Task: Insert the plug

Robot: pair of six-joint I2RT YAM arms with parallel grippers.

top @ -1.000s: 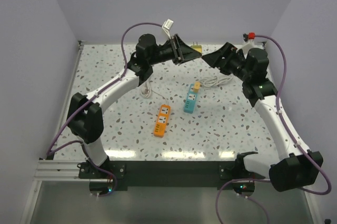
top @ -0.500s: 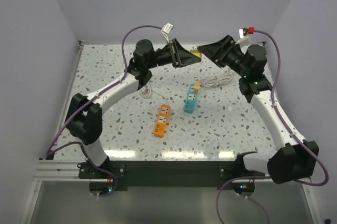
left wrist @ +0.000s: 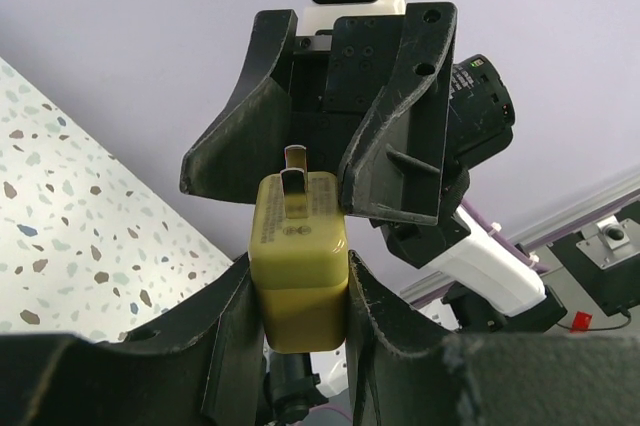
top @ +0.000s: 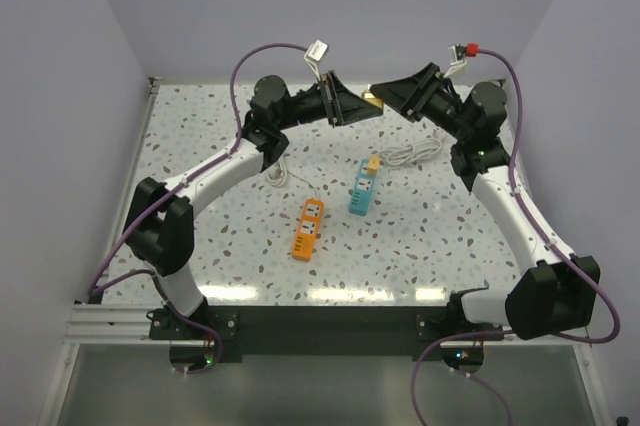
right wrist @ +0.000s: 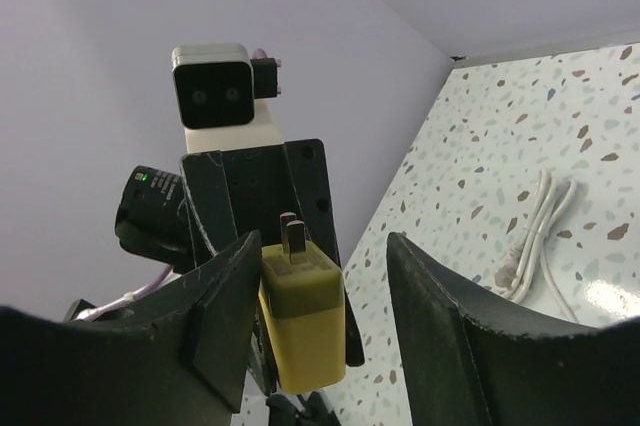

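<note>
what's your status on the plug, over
Left gripper shut on plug, midair. Right gripper open around its prong end. Nothing blocking.

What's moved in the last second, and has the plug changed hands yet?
The right gripper rose and swung left, its open fingers now straddling the plug. The left gripper, shut on the plug, barely shifted; no handover yet. The orange strip, blue strip and white cable stayed put.

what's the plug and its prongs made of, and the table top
The plug looks like moulded plastic, yellow-tan and satin: soft highlights, rounded edges, printed text. Its prongs look like bare metal: flat, thin, with a dull sheen. The table top has a speckled terrazzo pattern and glossy reflections near its front edge; stone or laminate, I cannot tell.
</note>
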